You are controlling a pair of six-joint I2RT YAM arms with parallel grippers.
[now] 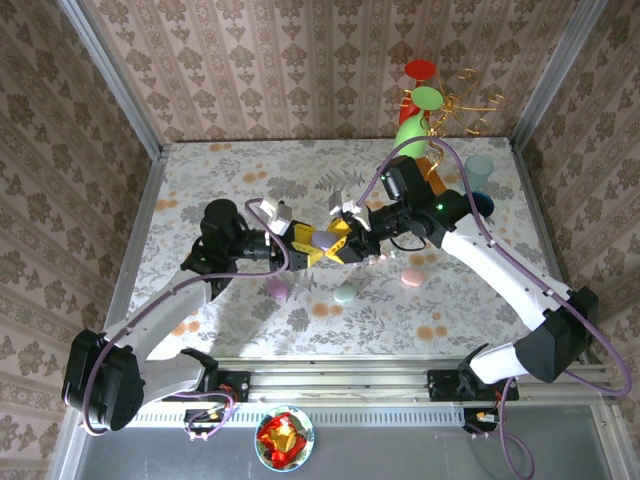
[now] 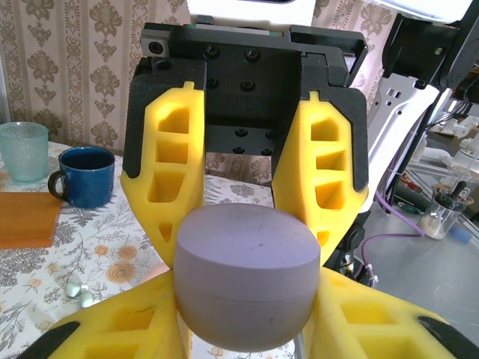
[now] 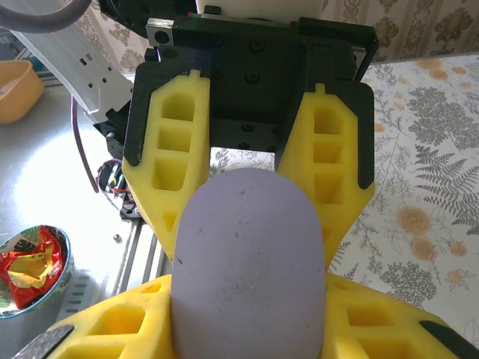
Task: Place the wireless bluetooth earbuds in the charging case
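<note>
Viewed from above, both arms meet over the middle of the floral table [image 1: 250,180]. The left gripper [image 1: 318,246] reaches in from the left of the frame and the right gripper [image 1: 348,240] from the right, fingertips facing one another.

**Held item.** The lilac charging case [image 2: 247,277] sits between the two sets of yellow fingers, lifted off the tabletop. It is oblong, with a seam running around its wall.
- Left gripper: pressed together on the case, its fingers flanking it at the bottom of the left wrist view.
- Right gripper: also pinching the case. Its fingers bracket the far side of the case in the upper half of that same view.

**Earbuds.** Two tiny pale earbuds [image 2: 77,292] lie on the tablecloth at the lower left of the left wrist view, close together and well apart from the held case.

**Other items on the table, top view.**
- A lilac round case [image 1: 277,288], a mint round case [image 1: 346,294] and a pink round case [image 1: 411,278] stand in a loose row just below the grippers.
- A blue mug [image 2: 88,176] and a clear tumbler [image 2: 24,149] stand side by side at the left edge of the left wrist view, with an orange mat [image 2: 26,217] in front of them.

**Off the table.** A bowl of wrapped sweets [image 1: 284,437] rests at the bottom centre of the top view, below the arm bases.
</note>
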